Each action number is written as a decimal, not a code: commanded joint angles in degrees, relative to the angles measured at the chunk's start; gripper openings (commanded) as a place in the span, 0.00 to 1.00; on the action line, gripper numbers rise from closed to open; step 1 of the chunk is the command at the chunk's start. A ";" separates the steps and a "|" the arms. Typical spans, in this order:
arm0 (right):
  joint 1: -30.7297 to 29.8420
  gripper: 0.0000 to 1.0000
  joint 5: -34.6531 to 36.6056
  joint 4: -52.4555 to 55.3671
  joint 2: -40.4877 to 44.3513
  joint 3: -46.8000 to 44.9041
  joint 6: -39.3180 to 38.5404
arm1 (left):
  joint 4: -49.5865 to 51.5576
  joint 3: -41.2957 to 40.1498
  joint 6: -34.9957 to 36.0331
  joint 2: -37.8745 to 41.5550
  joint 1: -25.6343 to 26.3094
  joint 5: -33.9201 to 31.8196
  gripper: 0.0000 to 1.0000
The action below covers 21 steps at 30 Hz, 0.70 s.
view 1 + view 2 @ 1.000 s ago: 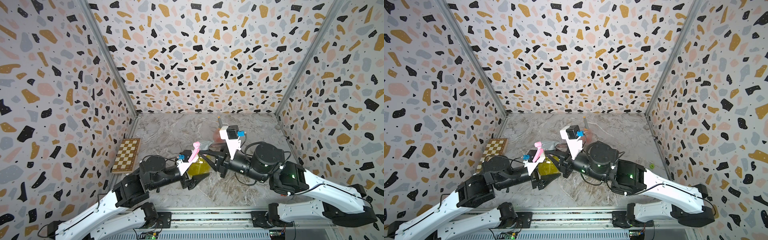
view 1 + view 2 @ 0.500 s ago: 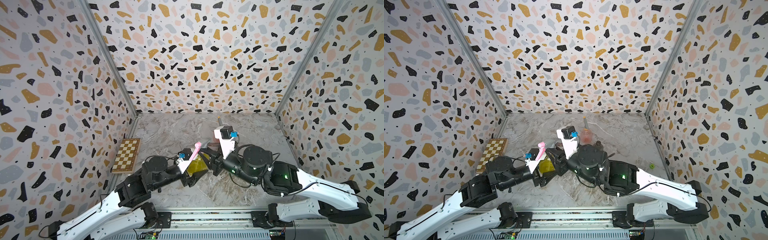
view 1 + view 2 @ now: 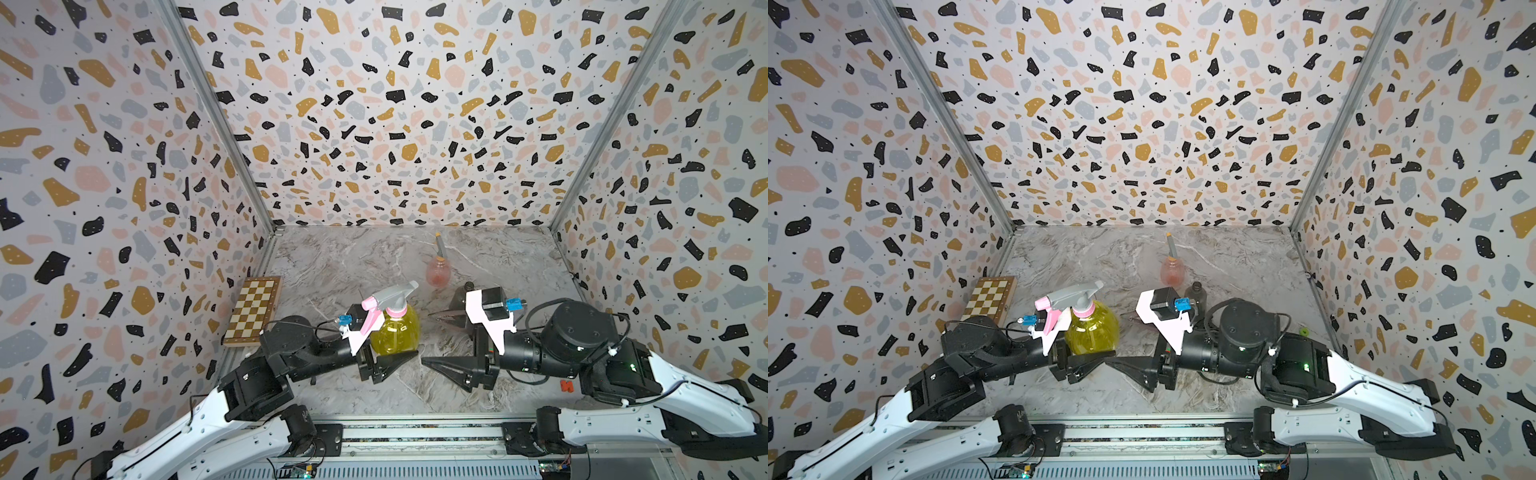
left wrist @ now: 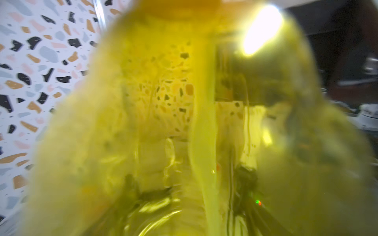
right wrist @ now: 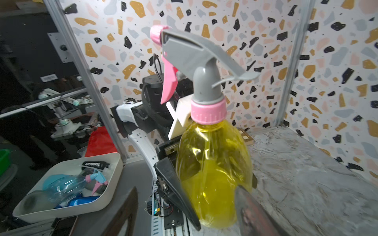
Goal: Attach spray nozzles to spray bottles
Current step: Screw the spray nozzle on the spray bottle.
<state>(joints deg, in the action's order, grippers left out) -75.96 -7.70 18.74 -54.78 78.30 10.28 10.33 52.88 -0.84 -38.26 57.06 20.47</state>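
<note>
The yellow spray bottle point(image 3: 395, 334) point(image 3: 1094, 332) is held upright high above the table's front, carrying a grey nozzle with pink trigger point(image 3: 388, 297) point(image 5: 194, 55) on its pink collar. My left gripper point(image 3: 392, 347) point(image 3: 1090, 345) is shut on its belly; the bottle point(image 4: 184, 122) fills the left wrist view. My right gripper point(image 3: 434, 338) point(image 3: 1127, 340) point(image 5: 190, 214) stands open just right of the bottle, holding nothing. Further back, the pale pink bottle point(image 3: 437, 274) wears a grey and orange nozzle point(image 3: 439, 245). The smoky grey bottle point(image 3: 1196, 293) peeks out behind my right wrist.
A folded chessboard point(image 3: 253, 309) lies by the left wall. A small red piece point(image 3: 566, 385) sits under my right arm and a small green one point(image 3: 1304, 331) near the right wall. Outside the cell, a white bin point(image 5: 110, 163) holds other bottles.
My right gripper has opened, let go of the nozzle end and drawn back to the right. The yellow bottle, tilted before, is now upright in my left gripper.
</note>
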 commanded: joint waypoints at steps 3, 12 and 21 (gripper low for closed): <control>9.59 0.75 -22.57 -1.22 -1.04 3.75 -1.54 | -2.46 1.69 -0.98 -0.93 -0.19 16.73 0.00; 11.63 0.69 -31.00 -3.39 -4.31 6.75 -1.45 | -0.27 3.09 -1.05 -2.81 -0.19 23.39 0.00; 11.43 0.59 -33.68 -4.02 -6.88 7.90 -0.43 | 1.49 2.88 -0.66 -3.29 -0.19 21.51 0.00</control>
<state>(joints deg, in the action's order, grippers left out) -64.51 -39.29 16.14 -61.63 83.92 9.30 13.34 53.54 -1.93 -41.82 57.06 41.54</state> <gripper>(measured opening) 0.591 0.805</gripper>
